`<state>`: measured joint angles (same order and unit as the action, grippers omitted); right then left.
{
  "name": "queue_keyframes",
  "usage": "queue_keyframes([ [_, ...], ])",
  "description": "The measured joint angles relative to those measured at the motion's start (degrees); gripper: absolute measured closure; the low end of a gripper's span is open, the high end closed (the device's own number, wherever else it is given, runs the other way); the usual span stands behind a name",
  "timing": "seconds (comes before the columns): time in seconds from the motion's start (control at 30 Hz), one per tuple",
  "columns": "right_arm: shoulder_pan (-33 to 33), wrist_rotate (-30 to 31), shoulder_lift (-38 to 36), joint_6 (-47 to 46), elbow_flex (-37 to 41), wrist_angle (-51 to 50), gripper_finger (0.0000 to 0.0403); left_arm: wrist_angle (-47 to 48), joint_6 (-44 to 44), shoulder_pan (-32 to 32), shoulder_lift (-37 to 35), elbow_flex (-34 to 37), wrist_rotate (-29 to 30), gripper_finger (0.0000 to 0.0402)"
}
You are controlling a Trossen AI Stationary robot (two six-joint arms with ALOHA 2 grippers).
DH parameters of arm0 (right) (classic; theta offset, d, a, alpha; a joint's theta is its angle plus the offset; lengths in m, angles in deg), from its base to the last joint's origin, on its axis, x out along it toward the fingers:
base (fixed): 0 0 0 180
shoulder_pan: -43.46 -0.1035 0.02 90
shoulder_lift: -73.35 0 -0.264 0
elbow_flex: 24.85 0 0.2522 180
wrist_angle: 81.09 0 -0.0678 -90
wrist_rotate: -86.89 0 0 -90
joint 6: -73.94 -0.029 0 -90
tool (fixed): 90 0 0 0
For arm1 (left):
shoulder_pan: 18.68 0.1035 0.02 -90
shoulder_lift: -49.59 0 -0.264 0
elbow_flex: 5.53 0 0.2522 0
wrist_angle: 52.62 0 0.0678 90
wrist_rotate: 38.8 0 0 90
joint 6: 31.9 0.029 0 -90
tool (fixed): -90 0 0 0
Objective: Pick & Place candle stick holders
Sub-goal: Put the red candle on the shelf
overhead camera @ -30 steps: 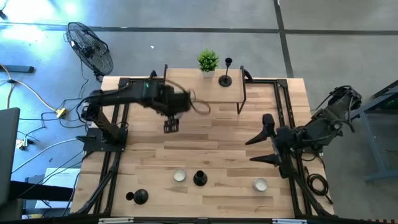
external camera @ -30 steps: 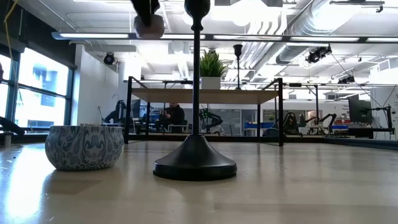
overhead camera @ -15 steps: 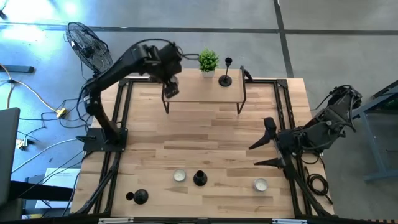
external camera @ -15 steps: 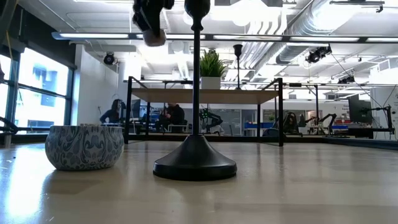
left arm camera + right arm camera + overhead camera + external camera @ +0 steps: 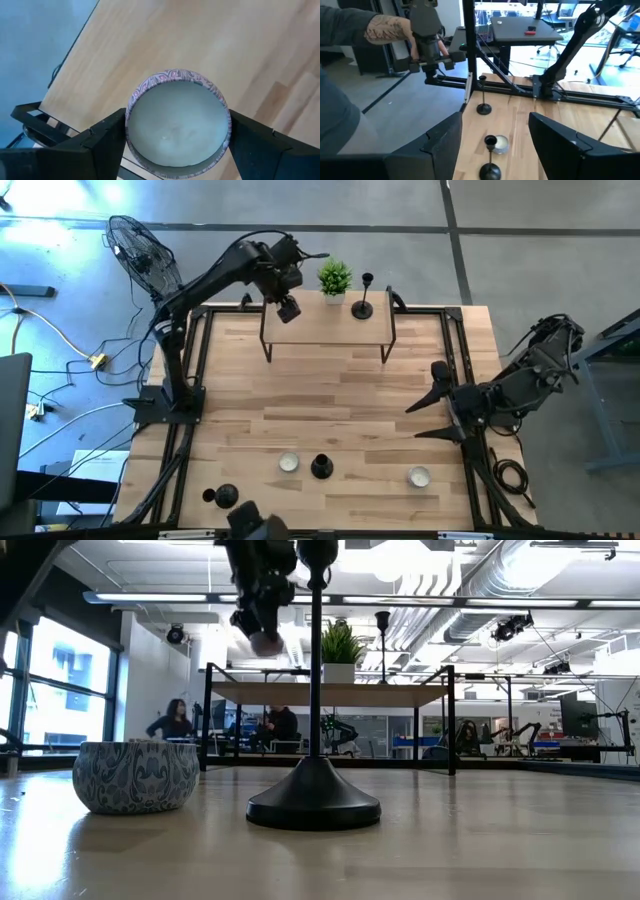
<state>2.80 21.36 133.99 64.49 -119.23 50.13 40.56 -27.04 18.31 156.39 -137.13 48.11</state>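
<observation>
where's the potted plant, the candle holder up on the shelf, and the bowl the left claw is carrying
potted plant (image 5: pixel 334 277), high view, on its green leaves
shelf candle holder (image 5: pixel 362 309), high view, on its round base
patterned bowl (image 5: pixel 176 125), left wrist view, on its pale inside, between the left claw's fingers

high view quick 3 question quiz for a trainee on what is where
1. True or false: the left tool holds a patterned bowl.
2. How many candle stick holders stand on the raised shelf? A one, B two, C three.
3. Fill in: the right tool, over the table's right side, is ____ (open or shut).
Key: 1 true; 2 A; 3 open.
</observation>
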Motion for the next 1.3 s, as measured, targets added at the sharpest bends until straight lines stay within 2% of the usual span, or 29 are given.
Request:
queue_keyframes([
  [0.27,0.0,4.9,0.0,0.7,0.0,-0.5,0.0178,-0.5,3.4,4.7,2.2,0.0,-0.1,0.0118],
  [0.47,0.2,7.4,0.0,2.0,0.0,-1.3,0.0178,-3.5,3.7,7.0,2.2,0.0,-2.4,0.0118],
  [0.67,0.2,7.7,0.0,2.6,0.0,-1.2,0.0178,-3.6,3.8,7.7,2.8,0.0,-2.8,0.0118],
  [0.9,0.2,11.7,0.0,5.3,0.0,-1.2,0.0178,-2.7,3.8,7.6,6.1,0.0,-4.0,0.0118],
  [1.07,0.2,12.1,0.0,5.4,0.0,-1.2,0.0178,-2.8,4.2,7.6,7.3,0.0,-3.9,0.0118],
  [1.3,0.2,12.1,0.0,5.4,0.0,-2.1,0.0178,-2.8,5.3,7.6,7.4,0.0,-1.1,0.0118],
])
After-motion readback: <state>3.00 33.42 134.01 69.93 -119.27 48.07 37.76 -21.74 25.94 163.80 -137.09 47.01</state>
